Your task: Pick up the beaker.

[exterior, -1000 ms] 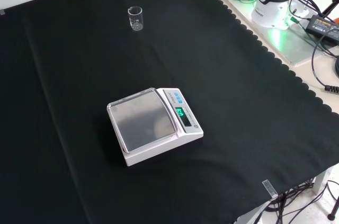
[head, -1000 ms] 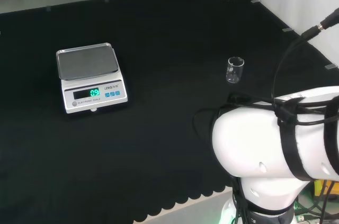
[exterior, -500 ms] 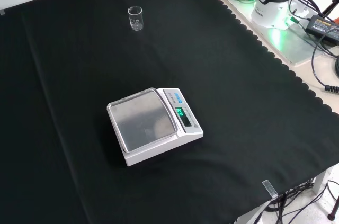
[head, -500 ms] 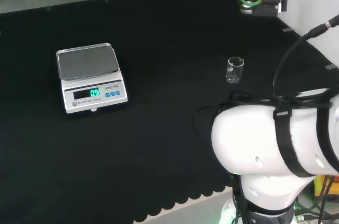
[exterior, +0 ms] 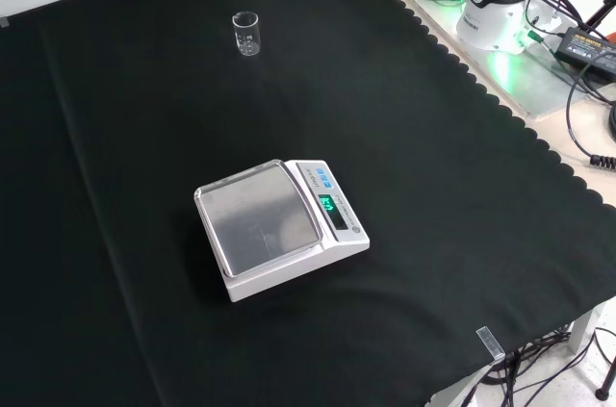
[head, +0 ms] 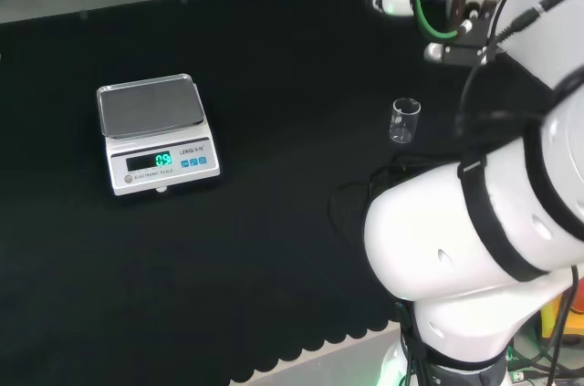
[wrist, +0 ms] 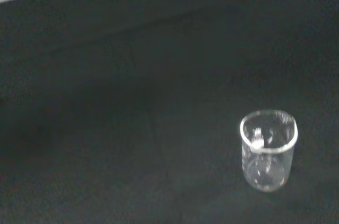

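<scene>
Beaker upright on cloth, below robot hand.

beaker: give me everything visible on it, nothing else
The beaker is a small clear vessel, glass by the look of it, with a round open rim, straight walls and faint markings on the side. It stands upright on the black cloth and looks empty. Nothing touches it but the cloth. In the front view it stands far back, well beyond the scale; in the head view it stands to the scale's right.
</scene>
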Motion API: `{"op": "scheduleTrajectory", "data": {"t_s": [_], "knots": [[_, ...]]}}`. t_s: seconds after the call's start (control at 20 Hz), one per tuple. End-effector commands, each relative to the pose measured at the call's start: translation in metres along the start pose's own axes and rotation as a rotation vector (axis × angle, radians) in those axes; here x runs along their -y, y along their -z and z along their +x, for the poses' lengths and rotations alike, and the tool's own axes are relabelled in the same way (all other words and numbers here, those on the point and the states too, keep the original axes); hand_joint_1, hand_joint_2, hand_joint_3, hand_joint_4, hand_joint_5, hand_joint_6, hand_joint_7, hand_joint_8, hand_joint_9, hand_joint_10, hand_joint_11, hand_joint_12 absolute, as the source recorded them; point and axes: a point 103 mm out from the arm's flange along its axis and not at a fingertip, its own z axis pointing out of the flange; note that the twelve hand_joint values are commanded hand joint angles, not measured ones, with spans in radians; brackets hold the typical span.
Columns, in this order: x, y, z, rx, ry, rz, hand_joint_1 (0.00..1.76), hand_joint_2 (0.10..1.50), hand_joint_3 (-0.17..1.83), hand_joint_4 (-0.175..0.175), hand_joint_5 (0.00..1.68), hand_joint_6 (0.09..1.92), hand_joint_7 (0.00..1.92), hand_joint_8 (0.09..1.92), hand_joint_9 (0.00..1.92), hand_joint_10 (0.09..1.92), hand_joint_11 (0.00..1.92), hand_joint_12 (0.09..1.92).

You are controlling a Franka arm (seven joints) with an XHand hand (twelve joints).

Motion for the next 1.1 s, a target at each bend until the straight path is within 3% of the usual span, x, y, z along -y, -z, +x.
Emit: {"op": "scheduleTrajectory", "data": {"t_s": [0.05,0.35,0.65,1.1], "knots": [[-0.037,-0.07,-0.042,-0.056,-0.043,0.061,0.0,0.99,0.33,-0.038,0.1,0.09,0.0,0.36,0.0,0.58,0.0,1.45],[-0.046,-0.105,-0.063,-0.087,-0.06,0.14,0.0,0.99,0.33,-0.039,0.1,0.09,0.0,0.36,0.0,0.59,0.0,1.45],[-0.046,-0.122,-0.08,-0.117,-0.073,0.17,0.0,0.99,0.32,-0.04,0.1,0.09,0.0,0.37,0.0,0.59,0.0,1.45],[-0.045,-0.169,-0.077,-0.147,-0.065,0.254,0.0,1.0,0.32,-0.04,0.1,0.09,0.0,0.38,0.0,0.59,0.0,1.46]]}}
